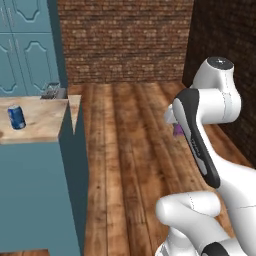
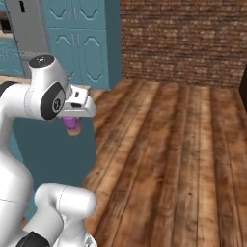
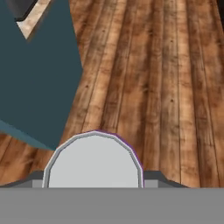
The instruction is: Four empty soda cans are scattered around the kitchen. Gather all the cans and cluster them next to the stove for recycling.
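Mid-task carry across the kitchen floor. The pincer was closed on a purple can, held in the air beside the end of a teal island; in the hand view the can's grey top sat between the finger tips, rimmed in purple, with the plank floor spread out beyond it. In the left base view a sliver of the purple can showed just behind the forearm. A second, blue can stood upright on the island's wooden worktop, well apart from the arm and not yet collected. No stove and no cluster of cans could be made out in these views, so how many cans had already been delivered could not be told. As a judgement, the task was only partly done: one can was in transit, at least one more remained to be fetched, and the stove-side grouping was left to complete.

The arm was folded close to the base, its upper link raised and the forearm bent back down, so that the hand hung at mid height. The hand looked forward and down over the floor, with the can carried clear of island and floor alike.
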Controlling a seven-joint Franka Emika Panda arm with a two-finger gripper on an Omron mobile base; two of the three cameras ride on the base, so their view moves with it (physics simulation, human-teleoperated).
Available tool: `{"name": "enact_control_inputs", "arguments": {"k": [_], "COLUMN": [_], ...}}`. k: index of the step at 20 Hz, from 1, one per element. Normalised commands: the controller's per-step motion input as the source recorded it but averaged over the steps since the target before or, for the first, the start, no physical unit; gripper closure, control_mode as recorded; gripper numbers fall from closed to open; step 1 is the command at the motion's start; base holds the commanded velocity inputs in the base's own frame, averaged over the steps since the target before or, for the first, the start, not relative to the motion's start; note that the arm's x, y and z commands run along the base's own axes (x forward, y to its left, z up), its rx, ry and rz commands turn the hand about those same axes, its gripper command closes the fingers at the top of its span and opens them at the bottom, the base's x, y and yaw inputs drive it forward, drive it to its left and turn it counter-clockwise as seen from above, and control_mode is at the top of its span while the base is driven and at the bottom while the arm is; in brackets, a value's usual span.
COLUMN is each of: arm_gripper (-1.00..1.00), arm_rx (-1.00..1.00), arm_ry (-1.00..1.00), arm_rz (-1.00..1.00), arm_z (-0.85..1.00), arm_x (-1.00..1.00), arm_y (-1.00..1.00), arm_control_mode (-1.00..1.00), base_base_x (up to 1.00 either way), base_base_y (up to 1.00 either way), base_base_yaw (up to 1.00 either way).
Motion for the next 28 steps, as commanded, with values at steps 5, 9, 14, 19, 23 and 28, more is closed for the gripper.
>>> {"name": "enact_control_inputs", "arguments": {"k": [5,9,14,19,23,28], "arm_gripper": [1.00,1.00,1.00,1.00,1.00,1.00], "arm_rx": [0.00,0.00,0.00,0.00,0.00,0.00], "arm_ry": [0.00,0.00,0.00,0.00,0.00,0.00], "arm_rz": [0.00,0.00,0.00,0.00,0.00,0.00], "arm_z": [0.00,0.00,0.00,0.00,0.00,0.00], "arm_x": [0.00,0.00,0.00,0.00,0.00,0.00], "arm_y": [0.00,0.00,0.00,0.00,0.00,0.00], "arm_control_mode": [1.00,1.00,1.00,1.00,1.00,1.00], "base_base_x": [0.78,0.80,0.78,0.79,0.78,0.78], "base_base_y": [-0.56,-0.56,-0.55,-0.56,-0.55,-0.44], "base_base_yaw": [0.00,0.00,0.00,0.00,0.00,0.02]}}
